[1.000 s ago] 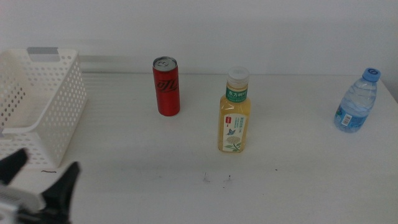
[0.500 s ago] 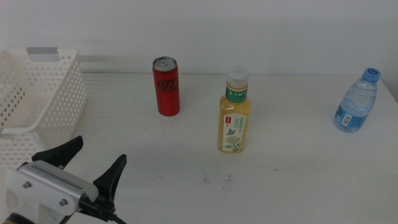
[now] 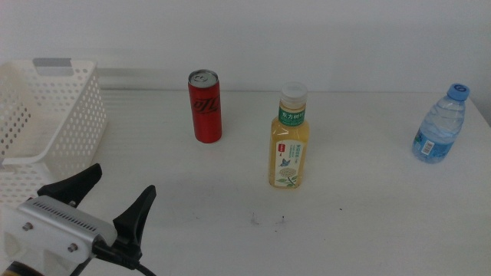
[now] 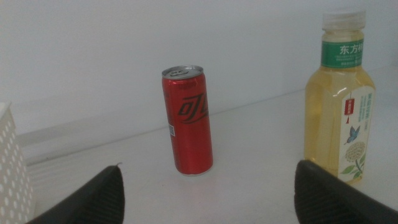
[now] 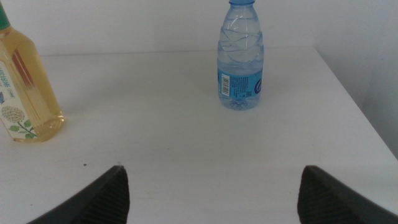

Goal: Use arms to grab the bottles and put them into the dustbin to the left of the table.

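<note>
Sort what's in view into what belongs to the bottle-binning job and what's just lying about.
Job: red can; yellow tea bottle; water bottle; white basket; left gripper, open, low near the basket; right gripper, open, facing the water bottle.

Lying about: dark specks on the table.

Left gripper (image 3: 107,201) and right gripper (image 5: 211,186), jaws apart

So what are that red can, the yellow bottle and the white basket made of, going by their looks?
The red can looks like painted metal: a silvery rim and pull-tab top, with a smooth sheen. The yellow bottle seems to be clear plastic, since pale liquid shows through it. The white basket looks like matte moulded plastic, with walls punched in even holes.
</note>
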### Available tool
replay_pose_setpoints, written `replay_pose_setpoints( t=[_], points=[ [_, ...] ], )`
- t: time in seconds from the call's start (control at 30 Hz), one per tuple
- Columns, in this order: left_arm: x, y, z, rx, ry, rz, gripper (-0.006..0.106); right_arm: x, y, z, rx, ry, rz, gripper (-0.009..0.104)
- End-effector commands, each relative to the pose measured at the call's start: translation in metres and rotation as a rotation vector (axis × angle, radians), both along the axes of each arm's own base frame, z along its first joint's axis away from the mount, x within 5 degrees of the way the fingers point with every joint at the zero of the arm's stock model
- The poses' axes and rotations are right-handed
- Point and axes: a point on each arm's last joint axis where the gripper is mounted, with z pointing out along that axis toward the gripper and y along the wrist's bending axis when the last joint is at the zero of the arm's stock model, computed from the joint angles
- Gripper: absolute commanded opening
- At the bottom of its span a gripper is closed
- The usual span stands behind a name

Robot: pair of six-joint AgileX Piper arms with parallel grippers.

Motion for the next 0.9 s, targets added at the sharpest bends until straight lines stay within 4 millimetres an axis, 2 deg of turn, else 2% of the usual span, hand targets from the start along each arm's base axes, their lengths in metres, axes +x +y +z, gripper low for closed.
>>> replay_pose_setpoints(
  t=[0.0, 0.17, 0.3, 0.53, 0.87],
  points=[
    [0.0, 0.0, 0.002, -0.029, -0.008, 0.006, 0.094, 0.0, -0.001, 0.0, -0.012, -0.016, -0.006, 0.093],
    [0.019, -0.009, 0.006, -0.004, 0.053, 0.001, 0.094, 0.0, -0.001, 0.0, -0.012, -0.016, -0.006, 0.093],
    [0.044, -0.017, 0.006, -0.003, 0.059, 0.005, 0.094, 0.0, -0.001, 0.0, -0.012, -0.016, -0.006, 0.093],
    [0.098, -0.031, -0.014, -0.045, 0.092, -0.048, 0.094, 0.0, -0.001, 0.0, -0.012, -0.016, -0.006, 0.093],
    [0.174, -0.047, -0.033, -0.069, 0.097, -0.114, 0.094, 0.0, -0.001, 0.0, -0.012, -0.016, -0.006, 0.093]
  ],
)
